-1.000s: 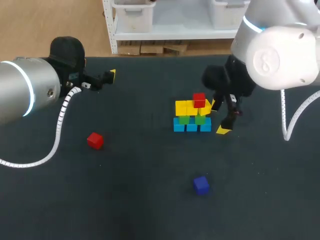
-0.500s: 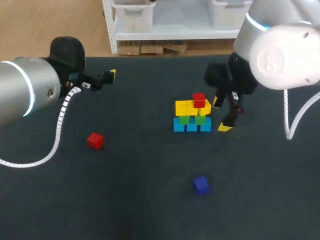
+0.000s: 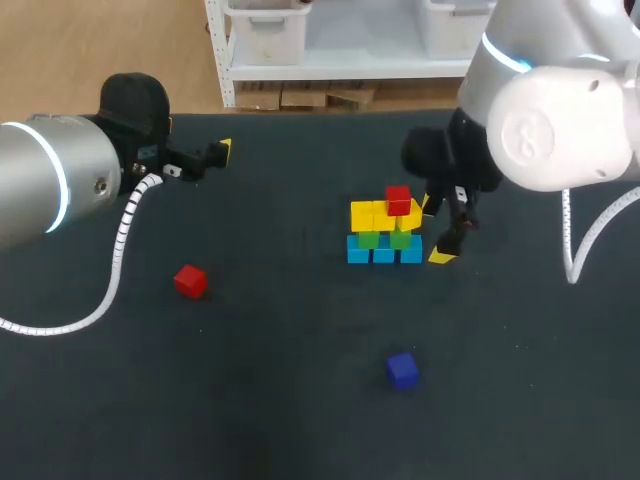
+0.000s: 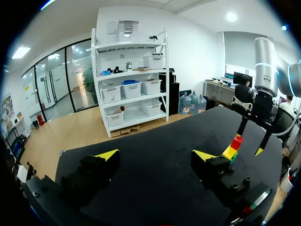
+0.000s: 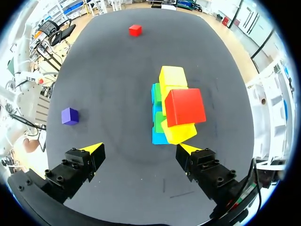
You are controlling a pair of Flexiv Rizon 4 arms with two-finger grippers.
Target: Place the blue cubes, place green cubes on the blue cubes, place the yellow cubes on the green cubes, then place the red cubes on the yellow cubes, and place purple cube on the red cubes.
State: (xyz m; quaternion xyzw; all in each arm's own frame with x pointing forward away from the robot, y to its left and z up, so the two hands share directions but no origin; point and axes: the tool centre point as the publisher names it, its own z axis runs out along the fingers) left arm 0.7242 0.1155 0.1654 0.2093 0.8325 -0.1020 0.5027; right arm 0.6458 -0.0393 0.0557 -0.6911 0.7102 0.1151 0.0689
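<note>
The stack stands right of the table's middle: a row of blue cubes [image 3: 384, 253], green cubes [image 3: 385, 238] on them, yellow cubes [image 3: 372, 215] above, and one red cube [image 3: 398, 200] on top at the right end. The yellow cube [image 5: 178, 133] under the red cube [image 5: 184, 106] sits turned askew. My right gripper [image 3: 436, 231] hangs open just right of the stack, holding nothing; its wrist view looks down on the stack just ahead of the gripper [image 5: 141, 149]. A loose red cube [image 3: 190, 281] lies at the left, a purple cube [image 3: 402, 369] near the front. My left gripper [image 3: 215, 155] is open and empty at the far left.
In the left wrist view the open gripper [image 4: 155, 155] faces across the dark table toward the distant stack [image 4: 233, 148] and my right arm. The loose red cube [image 5: 135, 30] and purple cube [image 5: 70, 116] lie apart from the stack.
My right gripper has shifted slightly, edging right and then back left toward the stack's right end. The cubes and the left arm have not moved.
</note>
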